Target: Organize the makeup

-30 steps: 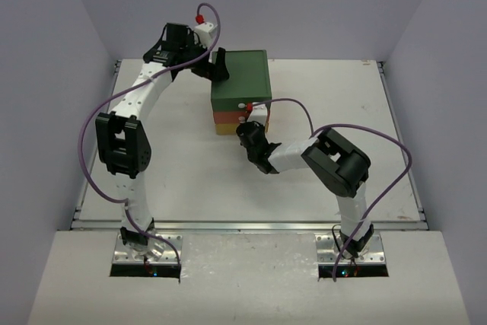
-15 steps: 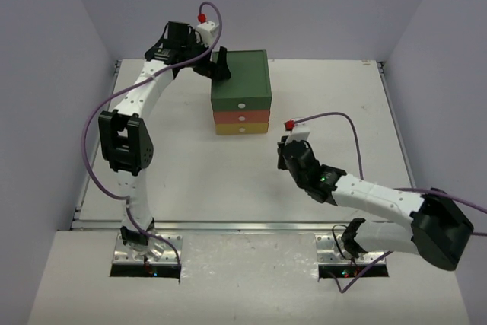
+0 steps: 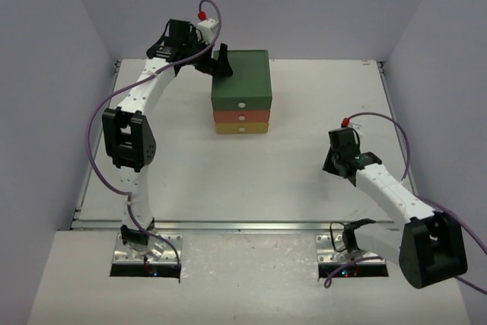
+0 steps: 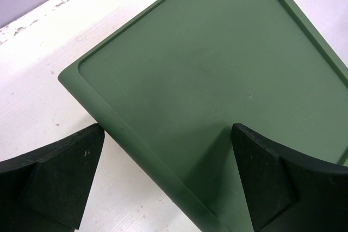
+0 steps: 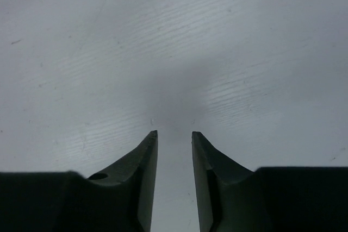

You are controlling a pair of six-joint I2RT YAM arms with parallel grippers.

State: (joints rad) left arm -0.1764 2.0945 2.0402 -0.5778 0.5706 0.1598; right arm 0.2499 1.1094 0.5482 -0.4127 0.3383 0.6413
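Observation:
No makeup shows in any view; it is hidden or out of view. The three-drawer box (image 3: 241, 85) stands at the back middle of the table, green over orange over yellow, all drawers shut. My left gripper (image 3: 218, 66) is open and straddles the box's back-left corner, one finger over the green top (image 4: 217, 52), the other over the table; in the left wrist view (image 4: 167, 129) it holds nothing. My right gripper (image 3: 333, 162) hovers low over bare table at the right; in the right wrist view (image 5: 174, 132) its jaws stand a narrow gap apart, empty.
The white table (image 3: 190, 165) is bounded by grey walls at left, back and right. A metal rail (image 3: 251, 224) runs along its near edge. Purple cables loop off both arms.
My right arm has pulled back from the front of the drawer box and swung right, stopping over bare table. The left arm and the box have not moved.

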